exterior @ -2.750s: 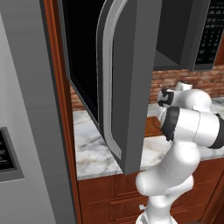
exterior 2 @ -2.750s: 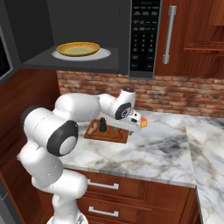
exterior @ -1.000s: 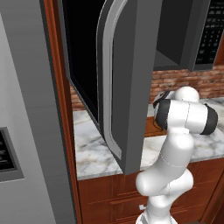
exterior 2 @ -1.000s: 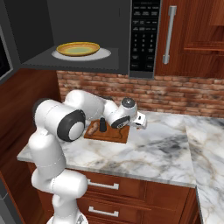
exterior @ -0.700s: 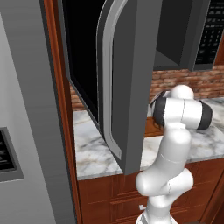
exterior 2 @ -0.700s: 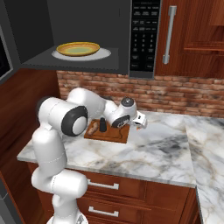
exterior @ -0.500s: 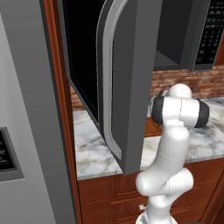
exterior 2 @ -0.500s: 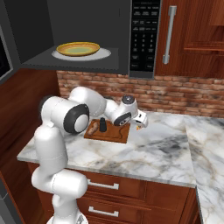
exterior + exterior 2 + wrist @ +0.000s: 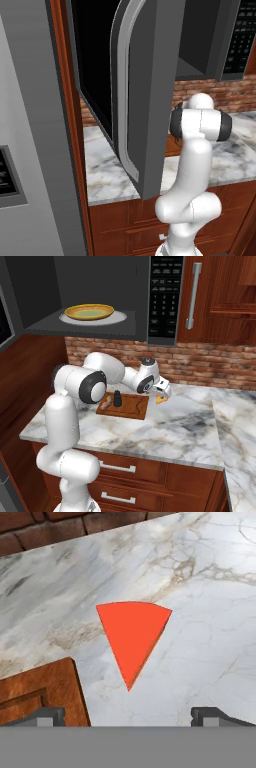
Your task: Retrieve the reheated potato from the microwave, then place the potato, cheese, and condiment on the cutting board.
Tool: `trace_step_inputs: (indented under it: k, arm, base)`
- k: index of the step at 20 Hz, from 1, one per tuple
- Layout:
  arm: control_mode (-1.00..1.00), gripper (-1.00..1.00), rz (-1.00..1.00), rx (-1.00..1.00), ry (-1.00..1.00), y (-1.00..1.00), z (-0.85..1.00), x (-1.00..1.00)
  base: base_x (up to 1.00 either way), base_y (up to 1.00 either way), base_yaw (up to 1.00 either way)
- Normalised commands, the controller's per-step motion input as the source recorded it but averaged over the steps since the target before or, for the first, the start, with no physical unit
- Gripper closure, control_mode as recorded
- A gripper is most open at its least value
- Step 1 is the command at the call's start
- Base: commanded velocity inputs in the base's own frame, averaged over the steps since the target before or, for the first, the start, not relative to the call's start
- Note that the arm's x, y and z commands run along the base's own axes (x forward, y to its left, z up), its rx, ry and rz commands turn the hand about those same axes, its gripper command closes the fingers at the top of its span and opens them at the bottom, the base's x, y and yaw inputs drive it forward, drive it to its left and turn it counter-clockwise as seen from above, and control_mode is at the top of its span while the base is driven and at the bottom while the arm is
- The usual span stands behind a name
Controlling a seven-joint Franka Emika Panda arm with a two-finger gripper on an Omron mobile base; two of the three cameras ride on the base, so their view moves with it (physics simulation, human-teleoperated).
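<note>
Now lower, pincer [image 9: 128,716] spread wide over cheese [image 9: 132,636], closer than before, beside cutting board [image 9: 42,689].

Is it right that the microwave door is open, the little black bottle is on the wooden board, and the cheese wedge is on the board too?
Nearly. The cheese lies on the marble counter beside the cutting board, as the hand view shows. The rest holds.

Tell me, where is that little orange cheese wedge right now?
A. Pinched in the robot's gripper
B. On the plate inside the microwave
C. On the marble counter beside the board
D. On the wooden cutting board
C: the cheese lies flat on the marble counter, just off the cutting board, with the open gripper above it.
</note>
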Motion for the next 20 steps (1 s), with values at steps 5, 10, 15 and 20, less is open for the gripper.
trace_step_inputs:
  k: [5, 10, 15, 20]
  arm:
    - [-1.0, -1.0, -0.03, 0.0, 0.07, -0.08, -0.05, 0.33]
    - [-1.0, -1.0, -0.01, 0.02, 0.06, -0.13, -0.1, 0.25]
    - [-1.0, -1.0, 0.0, 0.03, 0.05, -0.21, -0.2, 0.17]
    - [-1.0, -1.0, 0.0, 0.02, 0.01, -0.19, -0.25, 0.14]
  base:
    - [0.0, 0.0, 0.0]
    - [0.0, 0.0, 0.0]
    - [0.0, 0.0, 0.0]
    - [0.0, 0.0, 0.0]
